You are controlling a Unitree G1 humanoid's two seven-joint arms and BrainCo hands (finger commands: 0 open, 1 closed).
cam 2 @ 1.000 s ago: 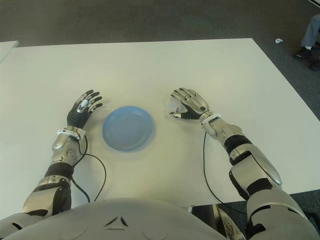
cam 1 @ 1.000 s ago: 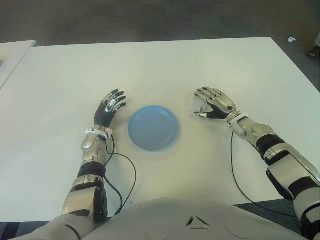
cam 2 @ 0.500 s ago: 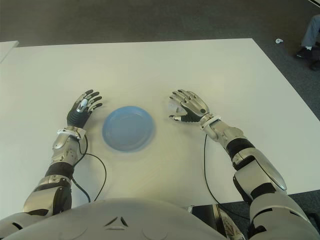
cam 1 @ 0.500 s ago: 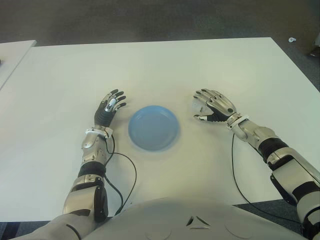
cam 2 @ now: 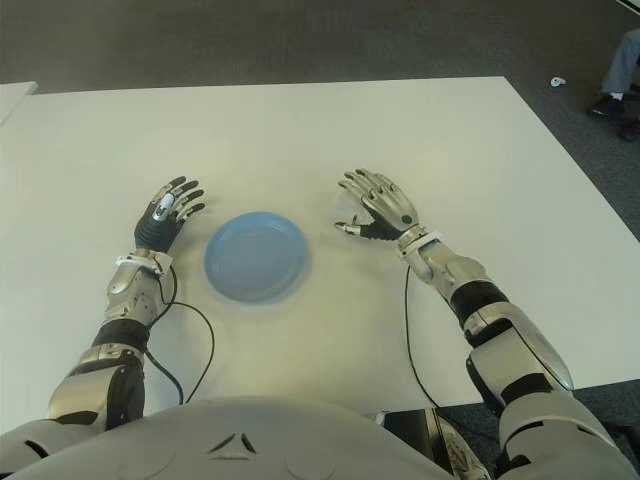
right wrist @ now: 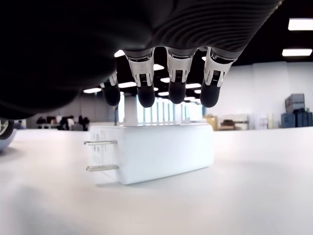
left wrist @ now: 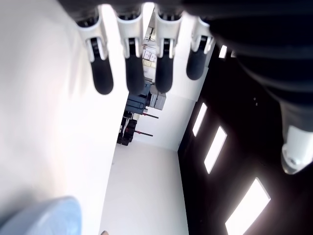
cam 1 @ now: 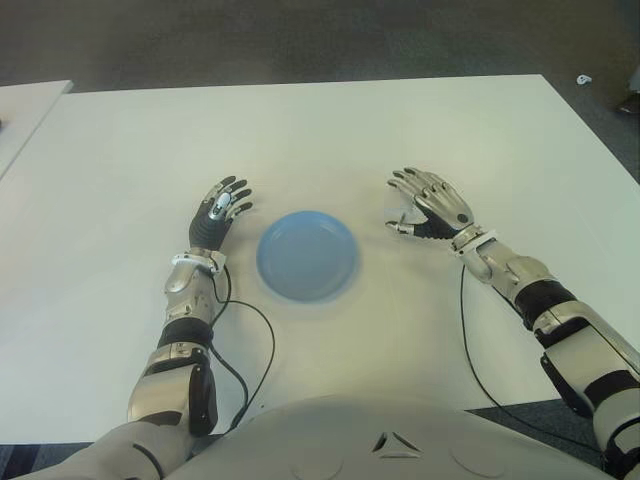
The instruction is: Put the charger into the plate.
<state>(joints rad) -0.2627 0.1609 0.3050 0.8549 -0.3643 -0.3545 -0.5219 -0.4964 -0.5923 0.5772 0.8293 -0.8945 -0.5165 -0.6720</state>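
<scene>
Lying flat on the white table (cam 1: 330, 130), a white charger (right wrist: 156, 151) with its two metal prongs (right wrist: 100, 155) sticking out sideways, just right of the blue plate (cam 1: 307, 255) and not yet in it. Hovering directly over the charger, the right hand (cam 1: 430, 205), palm down, with fingers (right wrist: 176, 81) spread apart and hanging just above the charger's top, clamped on nothing. In the eye views, mostly hiding the charger beneath that hand, with only a pale edge showing under the fingertips. Sitting empty between the two hands, the plate. Showing just left of the plate, the left hand (cam 1: 218, 215), fingers (left wrist: 132, 63) extended and apart, gripping nothing. Trailing along each forearm toward the robot's body, a thin black cable (cam 1: 250, 345).
</scene>
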